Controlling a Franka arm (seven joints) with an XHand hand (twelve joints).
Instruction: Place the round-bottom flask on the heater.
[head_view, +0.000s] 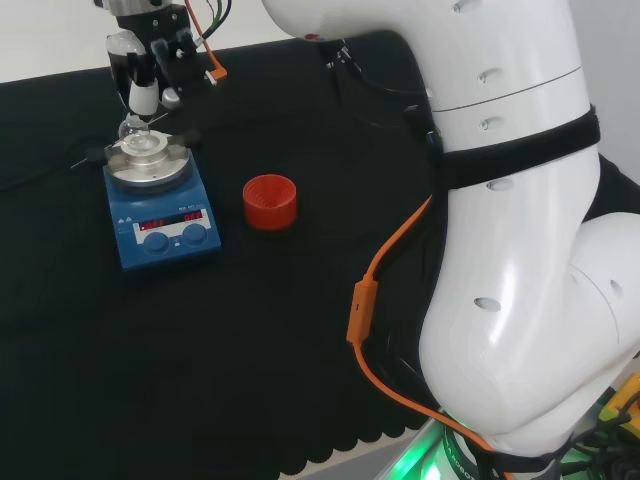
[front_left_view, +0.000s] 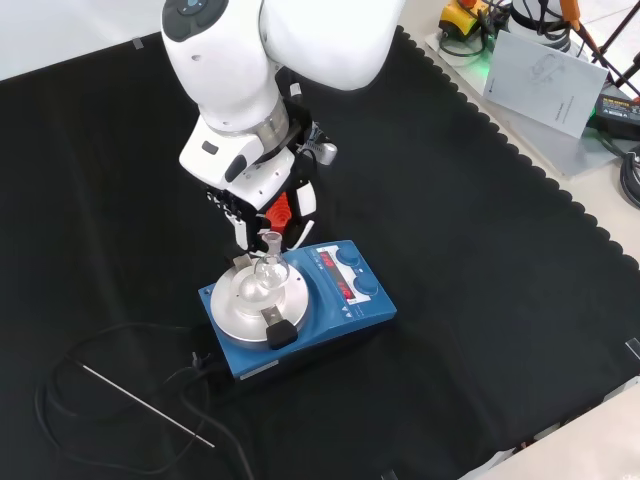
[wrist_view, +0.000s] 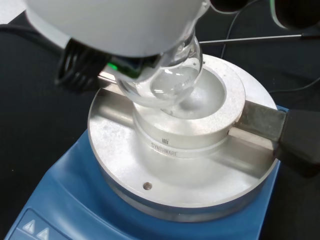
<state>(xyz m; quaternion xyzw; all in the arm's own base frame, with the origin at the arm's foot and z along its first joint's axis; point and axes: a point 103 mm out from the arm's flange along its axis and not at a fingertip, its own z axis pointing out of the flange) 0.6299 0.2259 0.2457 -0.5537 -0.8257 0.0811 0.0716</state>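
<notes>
The clear round-bottom flask hangs neck up over the heater, a blue base with a round metal plate. My hand comes down from above with its fingers curled round the flask's neck. In the wrist view the glass bulb sits tilted at the rim of the plate's metal well. Whether it touches the well I cannot tell. A blurred white part of the hand covers the flask's neck there.
A red ribbed ring stand stands on the cloth beside the heater. A black clamp handle juts from the plate. A thin metal rod and black cables lie nearby.
</notes>
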